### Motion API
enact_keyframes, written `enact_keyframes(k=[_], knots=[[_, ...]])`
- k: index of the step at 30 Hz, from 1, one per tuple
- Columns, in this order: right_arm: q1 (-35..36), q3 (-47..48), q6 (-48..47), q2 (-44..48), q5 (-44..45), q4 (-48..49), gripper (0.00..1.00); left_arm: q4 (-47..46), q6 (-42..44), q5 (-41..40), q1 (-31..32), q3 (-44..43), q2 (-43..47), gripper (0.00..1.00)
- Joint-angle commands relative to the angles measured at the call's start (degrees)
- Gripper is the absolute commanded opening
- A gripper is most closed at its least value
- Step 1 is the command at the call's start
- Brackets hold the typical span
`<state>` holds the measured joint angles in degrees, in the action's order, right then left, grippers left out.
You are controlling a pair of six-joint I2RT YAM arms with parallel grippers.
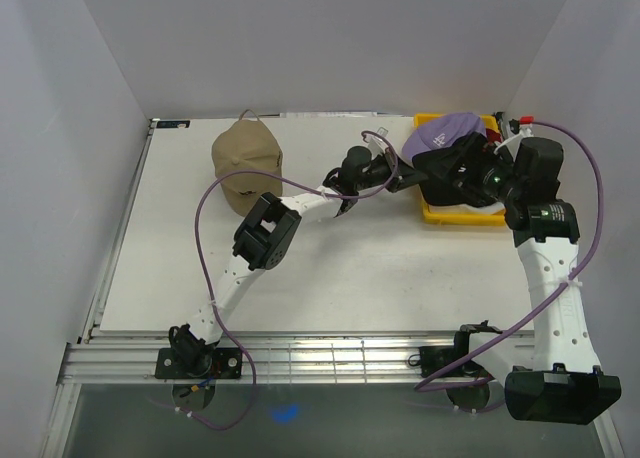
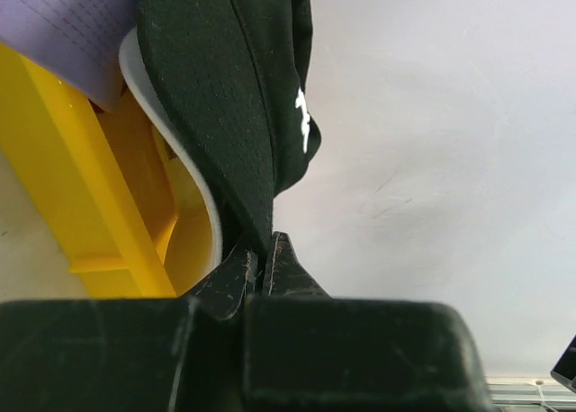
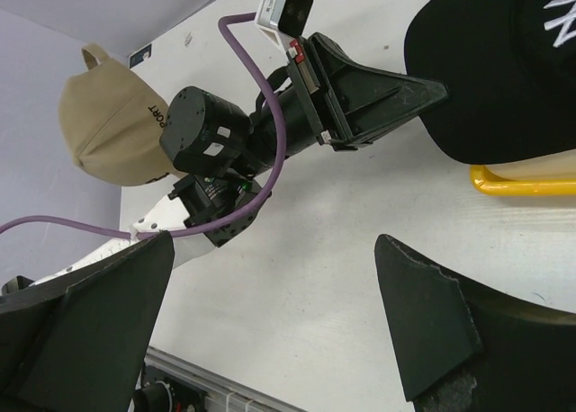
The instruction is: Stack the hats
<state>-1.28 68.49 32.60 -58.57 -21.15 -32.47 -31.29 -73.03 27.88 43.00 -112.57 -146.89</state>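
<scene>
Black fabric baseball cap with a white logo (image 1: 440,168) sits in the yellow plastic tray (image 1: 450,219) at the far right of the white bench (image 1: 350,268). A lavender fabric cap (image 1: 447,130) lies against it on the far side. Left gripper (image 2: 267,250) is pressed together on the edge of the black cap's brim, pinching it. Right gripper (image 3: 274,250) hangs above the bench beside the tray, its fingers spread wide and holding nothing. A tan fabric baseball cap (image 1: 247,158) rests well apart, at the bench's far left.
</scene>
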Motion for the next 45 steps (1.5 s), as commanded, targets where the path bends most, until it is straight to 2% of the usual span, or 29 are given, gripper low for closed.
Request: enact_keyframes(k=[1, 16, 22, 33, 42, 45], knots=[[-0.13, 3.40, 0.18, 0.47, 0.31, 1.62, 0.97, -0.79, -0.79, -0.10, 0.76, -2.91, 1.96, 0.00], [-0.13, 22.20, -1.49, -3.57, 7.43, -4.27, 0.98, -9.49, -7.12, -1.33, 1.03, -3.09, 6.97, 0.00], [-0.21, 25.81, -2.72, -3.75, 10.33, -6.11, 0.98, -12.38, -7.30, -2.38, 1.03, -3.62, 8.11, 0.00], [-0.13, 30.03, -2.89, -3.92, 10.60, -7.87, 0.98, -20.30, -8.09, -4.32, 1.03, -2.83, 10.13, 0.00], [-0.13, 33.37, -1.58, -4.80, 8.76, -8.40, 0.98, -23.81, -6.33, -8.10, -1.07, 4.90, 17.76, 0.00], [-0.13, 34.25, -1.05, -5.77, 7.70, -8.49, 0.98, -26.10, -5.98, -10.64, -2.22, 11.04, 22.93, 0.00]])
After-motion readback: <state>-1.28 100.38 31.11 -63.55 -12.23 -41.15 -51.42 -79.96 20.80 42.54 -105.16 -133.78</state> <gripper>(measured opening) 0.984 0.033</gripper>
